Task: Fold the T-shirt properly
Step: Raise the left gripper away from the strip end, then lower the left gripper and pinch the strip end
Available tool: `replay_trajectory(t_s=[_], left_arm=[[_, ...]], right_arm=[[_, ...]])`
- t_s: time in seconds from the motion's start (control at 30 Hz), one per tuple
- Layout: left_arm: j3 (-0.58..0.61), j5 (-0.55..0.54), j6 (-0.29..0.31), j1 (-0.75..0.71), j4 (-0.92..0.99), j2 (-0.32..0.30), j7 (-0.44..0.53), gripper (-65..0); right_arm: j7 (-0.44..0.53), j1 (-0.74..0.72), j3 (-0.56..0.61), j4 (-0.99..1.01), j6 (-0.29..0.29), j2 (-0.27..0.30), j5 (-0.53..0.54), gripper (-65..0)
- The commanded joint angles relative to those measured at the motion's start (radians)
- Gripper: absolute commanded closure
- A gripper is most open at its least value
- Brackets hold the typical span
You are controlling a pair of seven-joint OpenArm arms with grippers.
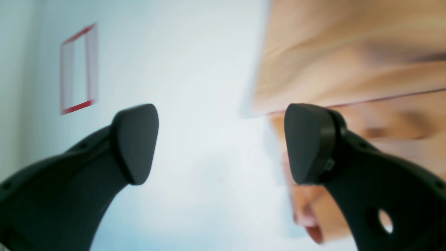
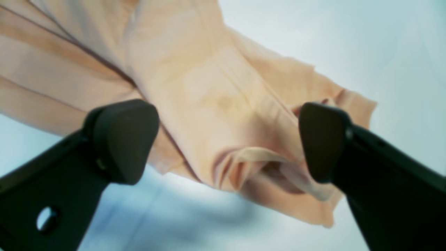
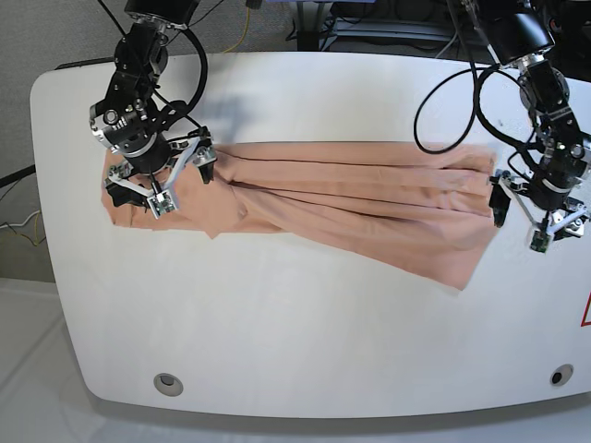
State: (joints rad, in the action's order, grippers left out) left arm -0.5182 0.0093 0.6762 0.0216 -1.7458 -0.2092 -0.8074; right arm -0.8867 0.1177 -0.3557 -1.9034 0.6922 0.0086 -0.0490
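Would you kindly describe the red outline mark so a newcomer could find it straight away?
Start from the white table and follow the T-shirt to its end by the left gripper. Beyond that, at the table's edge, sits the red outline. It is the only red mark on the bare white surface, flat and apart from the cloth.

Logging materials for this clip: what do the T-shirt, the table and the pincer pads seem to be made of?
T-shirt: thin, soft peach cloth, matte; it creases and drapes in long folds.
Table: smooth white hard top, probably laminate or painted board; faint sheen.
Pads of the right pincer: matte black, plastic or rubber, unclear which.
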Motion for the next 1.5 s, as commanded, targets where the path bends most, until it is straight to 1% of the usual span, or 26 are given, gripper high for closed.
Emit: replay_trajectory(t_s=[0.0, 0.13, 0.23, 0.33, 0.5, 0.6, 1.07, 1.3, 1.47], left_arm=[[-0.059, -0.058, 0.022, 0.039, -0.018, -0.023, -0.054, -53.5], [-0.130, -0.179, 0.022, 0.068, 0.016, -0.023, -0.158, -53.5], [-0.171, -0.256, 0.022, 0.079, 0.060, -0.023, -0.217, -53.5], [-0.207, -0.331, 0.022, 0.079, 0.109, -0.023, -0.246, -53.5], [-0.233, -0.440, 0.022, 0.076, 0.209, -0.023, -0.280, -53.5], [-0.241, -0.487, 0.022, 0.076, 0.264, -0.025, -0.283, -53.5], [-0.239, -0.628, 0.022, 0.053, 0.413, -0.020, -0.281, -53.5], [-0.234, -0.667, 0.022, 0.034, 0.504, -0.017, -0.244, -53.5], [-0.234, -0.671, 0.022, 0.036, 0.557, -0.017, -0.237, -53.5]], right_arm=[[0.021, -0.011, -0.001, -0.017, -0.001, 0.004, 0.007, -65.0], [0.021, -0.011, 0.001, -0.017, 0.001, 0.004, 0.007, -65.0], [0.021, -0.011, 0.001, -0.017, 0.001, 0.004, 0.007, -65.0], [0.021, -0.011, 0.001, -0.017, 0.001, 0.004, 0.007, -65.0], [0.021, -0.008, -0.001, -0.017, 0.001, 0.006, 0.007, -65.0], [0.021, -0.006, -0.001, -0.017, 0.001, 0.006, 0.007, -65.0], [0.021, -0.005, -0.001, -0.017, 0.001, 0.006, 0.007, -65.0], [0.021, -0.005, -0.001, -0.017, 0.001, 0.009, 0.007, -65.0], [0.021, -0.005, -0.003, -0.017, 0.001, 0.011, 0.007, -65.0]])
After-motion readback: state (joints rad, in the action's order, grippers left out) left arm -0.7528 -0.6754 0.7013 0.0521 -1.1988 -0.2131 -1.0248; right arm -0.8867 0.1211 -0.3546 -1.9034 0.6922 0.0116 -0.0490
